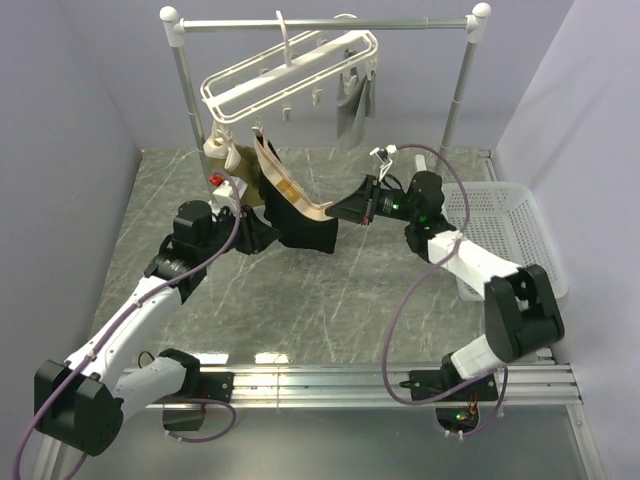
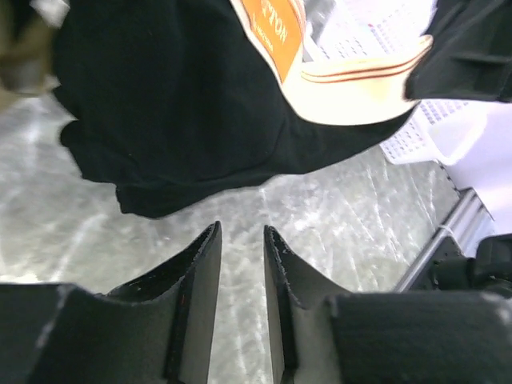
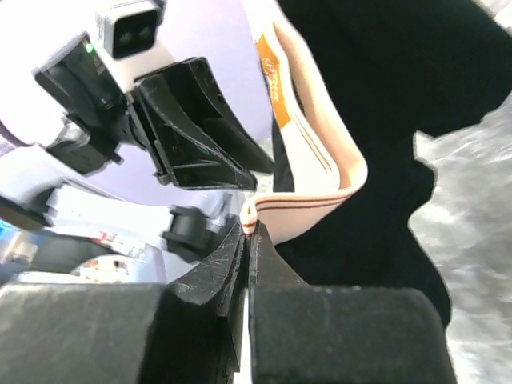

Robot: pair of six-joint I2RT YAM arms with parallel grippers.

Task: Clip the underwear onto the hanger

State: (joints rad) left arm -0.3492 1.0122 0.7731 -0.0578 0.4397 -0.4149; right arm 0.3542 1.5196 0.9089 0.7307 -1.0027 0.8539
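The black underwear (image 1: 300, 228) with a tan waistband (image 1: 290, 190) hangs stretched between the arms. Its upper left end rises toward the clips of the white hanger (image 1: 290, 65); I cannot tell if a clip holds it. My right gripper (image 1: 342, 208) is shut on the waistband's right end, and the right wrist view shows the band's fold (image 3: 264, 210) pinched at the gripper's tips (image 3: 250, 228). My left gripper (image 1: 262, 236) is open and empty, just left of the black fabric. In the left wrist view its jaws (image 2: 242, 232) stand slightly apart below the fabric's hem (image 2: 176, 104).
The hanger hangs from a metal rail (image 1: 330, 22) on silver posts. A grey garment (image 1: 355, 105) is clipped at its right end. A tan garment (image 1: 222, 152) sits by the left post. A white basket (image 1: 510, 225) stands at the right. A metal track (image 1: 380, 385) runs along the near edge.
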